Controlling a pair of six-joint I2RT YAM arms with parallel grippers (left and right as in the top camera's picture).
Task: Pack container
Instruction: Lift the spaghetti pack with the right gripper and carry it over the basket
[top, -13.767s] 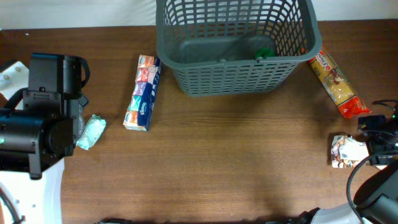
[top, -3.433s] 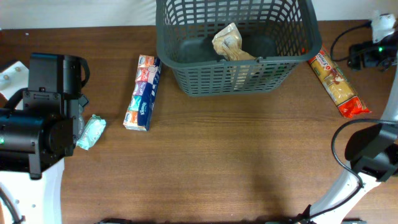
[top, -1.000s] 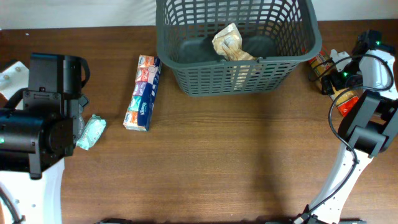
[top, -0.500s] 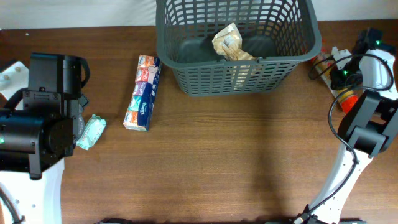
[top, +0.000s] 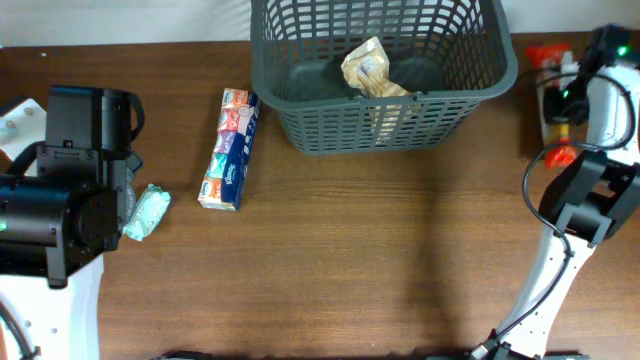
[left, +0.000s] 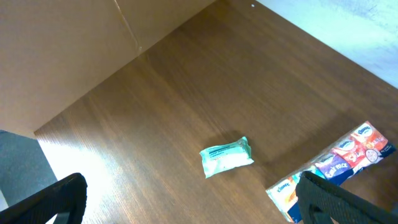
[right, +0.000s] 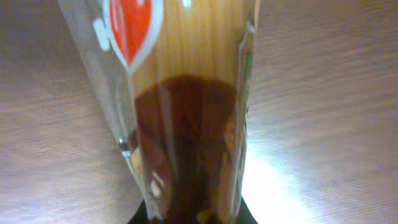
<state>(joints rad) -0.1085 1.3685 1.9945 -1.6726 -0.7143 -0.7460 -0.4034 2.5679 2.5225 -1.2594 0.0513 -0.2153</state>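
The basket (top: 385, 110) stands at the far edge of the bench (top: 380, 260), about midway along it, with a crumpled tan paper bag (top: 368, 70) inside, leaning on its near wall. Just off the basket's right end, near the far right corner of the bench, the right gripper (top: 570, 95) is clamped tight on a long pasta packet (top: 548, 105) with red ends. The wrist view shows the clear wrap and spaghetti (right: 186, 93) running straight out from between the jaws. Whether the packet is lifted off the wood cannot be told. Left of the basket and apart from it lies a tissue pack (top: 230, 148), and nearer the left edge a small green wipes packet (top: 147, 212). The left gripper (left: 189, 186) hangs over that side with its jaws spread wide, holding nothing.
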